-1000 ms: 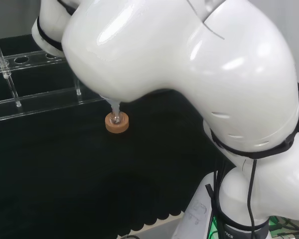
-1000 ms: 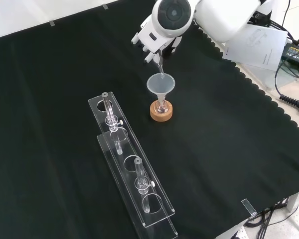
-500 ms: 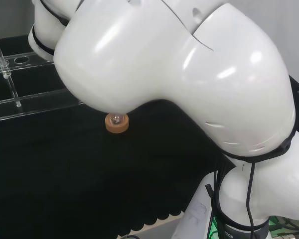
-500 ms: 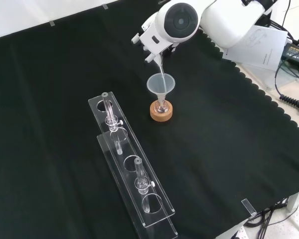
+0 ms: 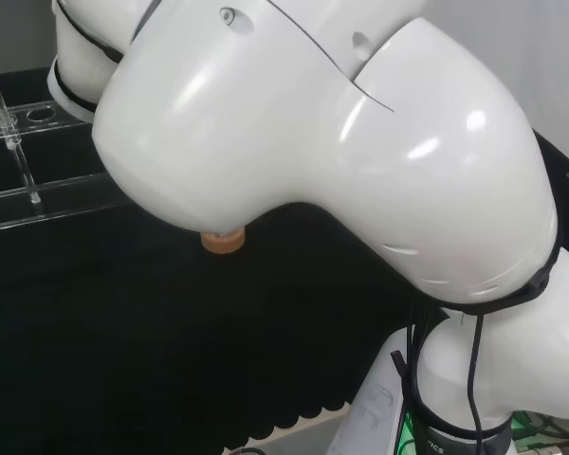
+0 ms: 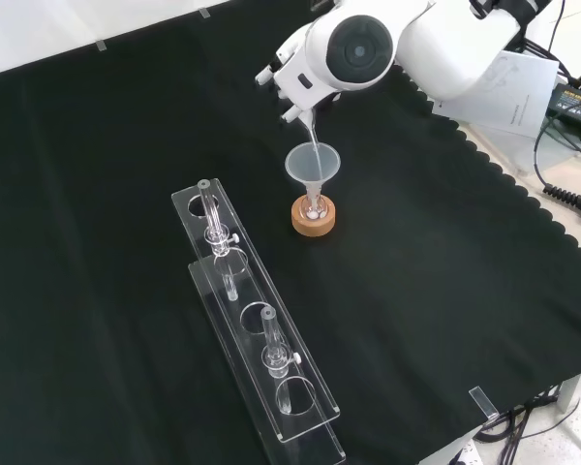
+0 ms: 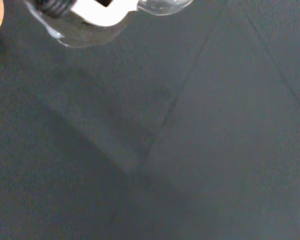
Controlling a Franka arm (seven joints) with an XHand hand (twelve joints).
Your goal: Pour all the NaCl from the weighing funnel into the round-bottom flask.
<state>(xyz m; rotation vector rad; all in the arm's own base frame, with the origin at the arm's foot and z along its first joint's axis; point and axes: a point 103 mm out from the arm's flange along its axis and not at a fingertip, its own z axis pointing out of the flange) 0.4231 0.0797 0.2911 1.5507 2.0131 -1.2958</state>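
In the front view a small round-bottom flask point(image 6: 314, 204) sits on a cork ring point(image 6: 314, 218) near the middle of the cloth. A clear cone funnel point(image 6: 314, 164) stands in its neck. Just above it, the hand point(image 6: 289, 81) comes in from the top, partly behind the arm's link with the round grey cap. Its fingers are curled on the clear weighing funnel point(image 6: 310, 136), which is tilted with its thin spout down inside the cone funnel's mouth. The head view has the cork ring point(image 5: 222, 242) peeking out under the big white link. The wrist view catches a blurred white hand part point(image 7: 97, 12) and clear glass point(image 7: 162, 5).
A clear two-tier rack with two tubes lies left of and nearer than the flask in the front view; in the head view the rack point(image 5: 38, 161) is at far left. Papers point(image 6: 508, 92) and cables lie beyond the cloth's scalloped right edge.
The arm's links have swung over: in the head view they now hide the funnel and flask above the cork ring. In the front view the weighing funnel's spout sits lower in the cone funnel.
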